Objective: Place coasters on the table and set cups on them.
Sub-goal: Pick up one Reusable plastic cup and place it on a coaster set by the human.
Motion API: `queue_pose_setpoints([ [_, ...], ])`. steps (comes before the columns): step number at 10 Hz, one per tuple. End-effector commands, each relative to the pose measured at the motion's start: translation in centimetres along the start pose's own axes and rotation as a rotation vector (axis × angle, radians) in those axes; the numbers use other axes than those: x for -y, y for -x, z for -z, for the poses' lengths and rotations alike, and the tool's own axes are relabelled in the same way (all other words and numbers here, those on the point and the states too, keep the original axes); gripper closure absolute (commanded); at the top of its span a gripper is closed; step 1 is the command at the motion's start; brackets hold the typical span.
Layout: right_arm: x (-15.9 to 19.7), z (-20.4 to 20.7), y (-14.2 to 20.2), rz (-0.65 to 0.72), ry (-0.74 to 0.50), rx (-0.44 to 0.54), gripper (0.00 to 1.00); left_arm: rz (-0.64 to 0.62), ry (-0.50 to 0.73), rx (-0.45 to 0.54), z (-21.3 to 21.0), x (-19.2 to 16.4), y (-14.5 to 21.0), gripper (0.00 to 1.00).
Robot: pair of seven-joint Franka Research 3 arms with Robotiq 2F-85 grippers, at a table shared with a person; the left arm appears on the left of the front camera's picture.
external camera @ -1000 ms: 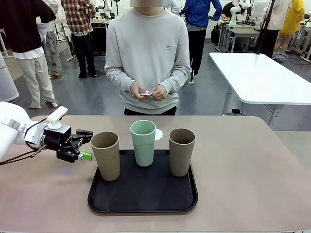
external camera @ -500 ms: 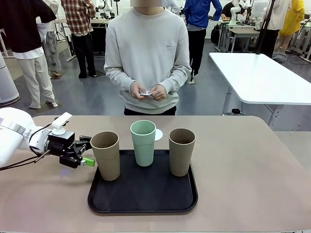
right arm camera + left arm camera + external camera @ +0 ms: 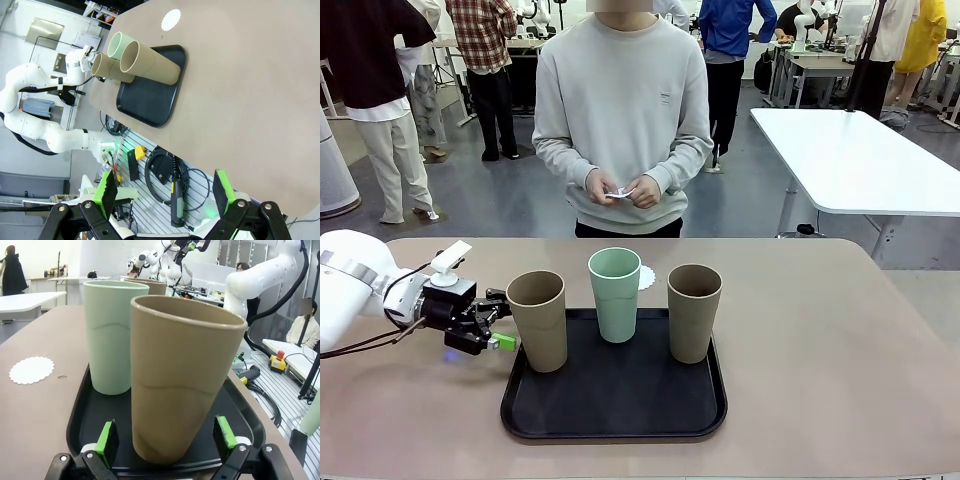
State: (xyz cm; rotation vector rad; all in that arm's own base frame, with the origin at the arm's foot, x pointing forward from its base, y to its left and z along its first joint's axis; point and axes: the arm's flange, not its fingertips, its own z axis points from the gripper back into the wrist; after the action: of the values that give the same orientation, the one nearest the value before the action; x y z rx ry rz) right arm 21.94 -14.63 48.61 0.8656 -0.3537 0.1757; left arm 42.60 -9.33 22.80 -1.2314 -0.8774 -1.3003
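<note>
**Brown cup framed by open left jaws**

Left gripper lies low over the table, jaws spread wide and holding nothing. One green pad sits on each side of the near brown cup, down by its base. In the left wrist view the pads stand just clear of the cup wall, so no grip is made yet. The low sideways approach suits a tall tapered tumbler, probably so the jaws close where it is narrowest.

Beyond that cup, along the fingers' line, stand the mint cup and the second brown cup. All three are on the black tray, presumably waiting for coasters. One coaster lies bare on the table just past the mint cup, off the tray's far edge.

The person's hands, well beyond the gripper, hold white paper, likely more coasters. Right gripper hangs high and far off, wide open and empty, probably keeping clear.
</note>
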Motion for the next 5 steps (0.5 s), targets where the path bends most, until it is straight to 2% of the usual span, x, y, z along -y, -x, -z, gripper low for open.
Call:
queue_pose_setpoints([
  [1,0.00,0.06,-0.06,0.000,-0.013,0.003,0.00,-0.010,0.033,-0.020,0.76,-0.50,0.10,0.00],
  [5,0.00,0.06,-0.06,0.000,-0.013,0.003,0.00,0.000,0.037,-0.018,1.25,-1.02,0.47,0.00],
])
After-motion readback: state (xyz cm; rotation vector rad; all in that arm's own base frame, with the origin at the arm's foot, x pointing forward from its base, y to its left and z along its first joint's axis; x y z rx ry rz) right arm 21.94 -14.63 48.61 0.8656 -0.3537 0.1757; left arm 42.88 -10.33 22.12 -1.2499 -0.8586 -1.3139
